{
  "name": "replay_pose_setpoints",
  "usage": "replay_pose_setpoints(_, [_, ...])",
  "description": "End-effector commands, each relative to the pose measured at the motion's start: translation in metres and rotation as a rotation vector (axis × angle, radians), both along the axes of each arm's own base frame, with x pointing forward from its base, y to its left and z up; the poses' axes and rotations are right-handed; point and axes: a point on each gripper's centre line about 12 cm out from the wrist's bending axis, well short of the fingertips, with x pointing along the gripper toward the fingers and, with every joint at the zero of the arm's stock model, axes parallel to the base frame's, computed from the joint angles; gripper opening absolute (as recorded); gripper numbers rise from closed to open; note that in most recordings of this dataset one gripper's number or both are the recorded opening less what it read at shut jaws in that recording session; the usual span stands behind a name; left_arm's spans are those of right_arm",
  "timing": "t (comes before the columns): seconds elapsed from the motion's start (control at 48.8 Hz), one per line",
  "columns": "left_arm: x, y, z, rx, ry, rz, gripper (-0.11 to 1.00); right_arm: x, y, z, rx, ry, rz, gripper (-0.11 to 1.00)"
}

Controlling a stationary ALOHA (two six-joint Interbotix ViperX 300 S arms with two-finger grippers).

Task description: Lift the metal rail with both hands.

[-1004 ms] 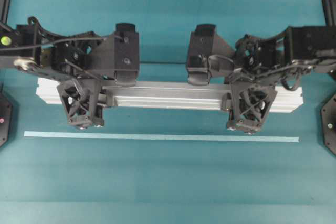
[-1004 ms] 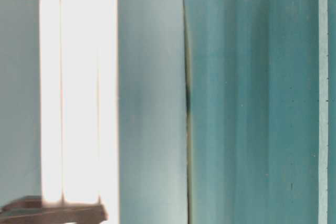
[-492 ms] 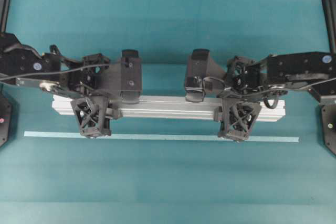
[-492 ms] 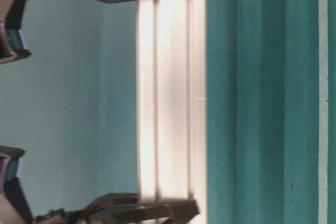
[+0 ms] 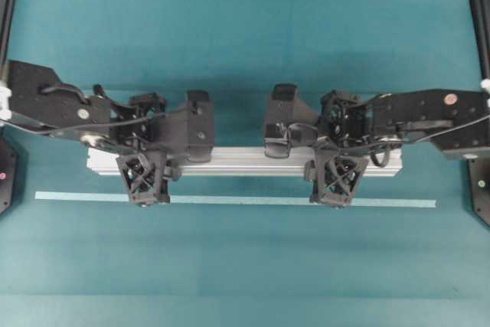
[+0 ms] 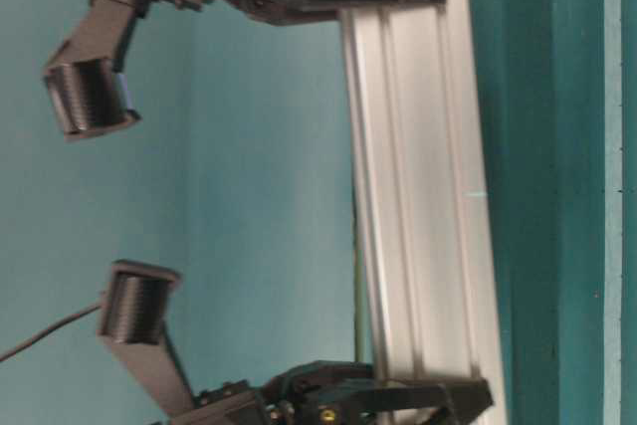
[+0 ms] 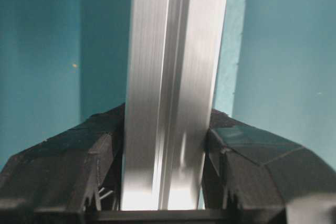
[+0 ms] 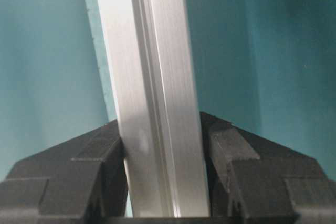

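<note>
The metal rail, a long grooved silver bar, lies level across the middle of the overhead view, just behind the tape strip. My left gripper is shut on it near its left end, one lattice finger showing in front. My right gripper is shut on it near its right end. In the left wrist view the rail runs straight out between both black fingers, which press its sides. The right wrist view shows the same grip on the rail. In the table-level view the rail hangs close to the table.
A thin pale teal tape strip lies on the teal table just in front of the rail. Black arm bases stand at the left and right edges. The wrist cameras' housings jut out behind the rail.
Both grippers, still shut on the rail, have come down with it toward the table. In the overhead view it has shrunk and moved nearer the tape strip.
</note>
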Motion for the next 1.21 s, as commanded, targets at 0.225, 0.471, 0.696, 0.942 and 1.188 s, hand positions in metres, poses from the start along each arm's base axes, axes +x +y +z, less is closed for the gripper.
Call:
replay_pose_setpoints(0.225, [0.006, 0.0, -0.009, -0.004, -0.008, 0.008, 0.36, 0.002, 0.001, -0.019, -0.002, -0.011, 0.011, 0.39])
replay_pose_setpoints(0.471, [0.006, -0.005, -0.022, -0.004, 0.01, -0.006, 0.36, -0.009, 0.005, -0.034, 0.006, 0.01, 0.013, 0.39])
replay_pose_setpoints(0.696, [0.007, -0.016, -0.031, -0.007, 0.026, -0.034, 0.36, -0.013, 0.014, -0.044, 0.018, -0.002, 0.021, 0.39])
replay_pose_setpoints(0.942, [0.007, -0.02, -0.033, -0.005, 0.03, -0.048, 0.36, -0.009, 0.02, -0.05, 0.019, -0.016, 0.036, 0.39])
replay_pose_setpoints(1.188, [0.007, -0.021, -0.034, -0.007, 0.032, -0.05, 0.36, -0.009, 0.021, -0.058, 0.024, -0.004, 0.032, 0.39])
